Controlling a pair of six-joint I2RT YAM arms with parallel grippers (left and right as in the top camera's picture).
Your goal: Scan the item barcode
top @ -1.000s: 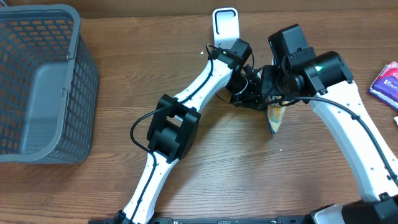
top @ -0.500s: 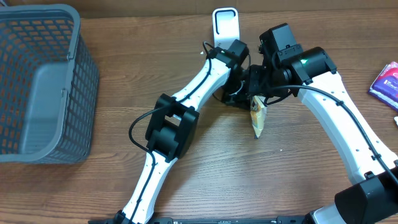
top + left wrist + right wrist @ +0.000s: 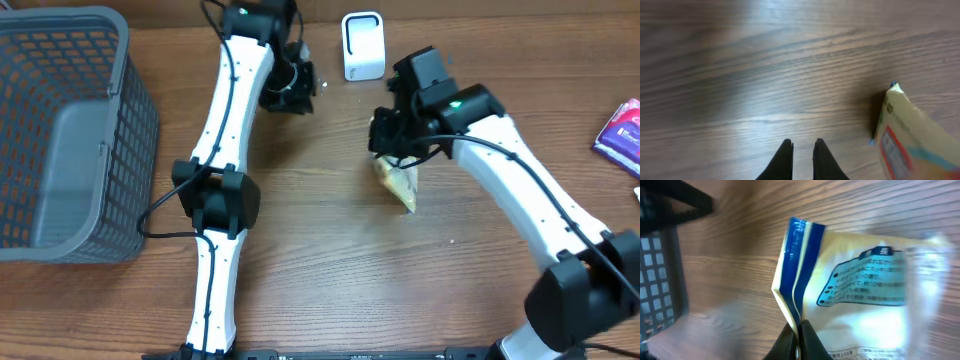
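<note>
Overhead, left to right: a grey basket (image 3: 112,150), the left gripper (image 3: 293,88) clenched on nothing near the white scanner (image 3: 363,45), then the right gripper (image 3: 393,135) pinching the top seam of the yellow packet (image 3: 400,186), held near the scanner's front, and a purple pack (image 3: 622,130) far right. Judging by this, 1 step is in hand, presenting the packet, and next it needs turning until its barcode faces the scanner. Its blue-striped edge and teal panel carry small characters too blurred to read; no barcode shows.
</note>
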